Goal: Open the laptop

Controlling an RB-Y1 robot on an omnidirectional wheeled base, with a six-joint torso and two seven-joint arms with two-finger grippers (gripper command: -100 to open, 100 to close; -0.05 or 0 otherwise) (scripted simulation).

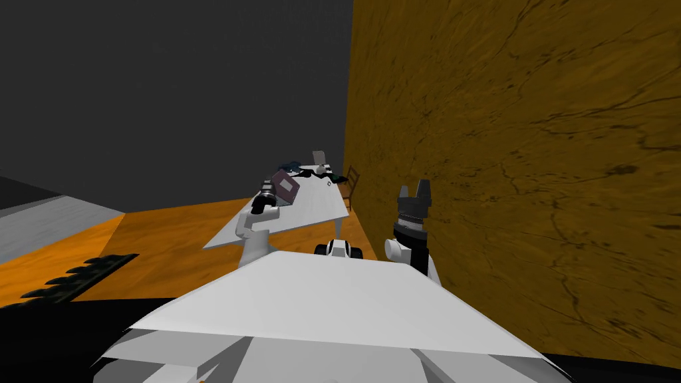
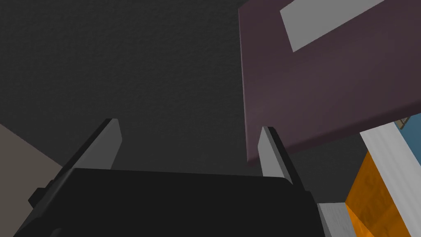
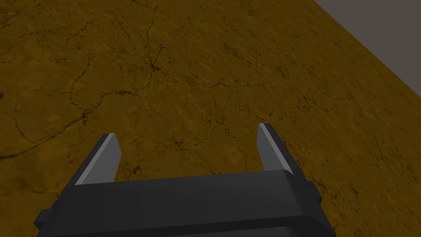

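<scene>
Laptop (image 1: 286, 187) sits just left of centre in the head view, on the near-left part of a white table (image 1: 312, 211). Its mauve-brown lid (image 2: 329, 90) looks tilted up off the tabletop; how far open, can't tell. Left gripper (image 1: 265, 198) is right at the laptop's left side. In the left wrist view its fingers (image 2: 269, 152) are spread wide with nothing between them. One blade is beside the lid's corner, touching or a hair off, can't tell. The lid carries a pale grey rectangle. Right gripper (image 1: 414, 189) is held up right of centre beside the ochre wall (image 1: 532, 166), blades apart, holding nothing.

Risks, as a judgement:
- Any contact is one blade at a corner, not a grasp. A push could slide off the edge and let the lid fall back.
- A sideways shove, rather than one along the hinge arc, would skid the whole laptop across the table, toward the near edge or the dark clutter (image 1: 302, 171) at the far end.
- Driving past the hinge limit could tip the base up.
</scene>
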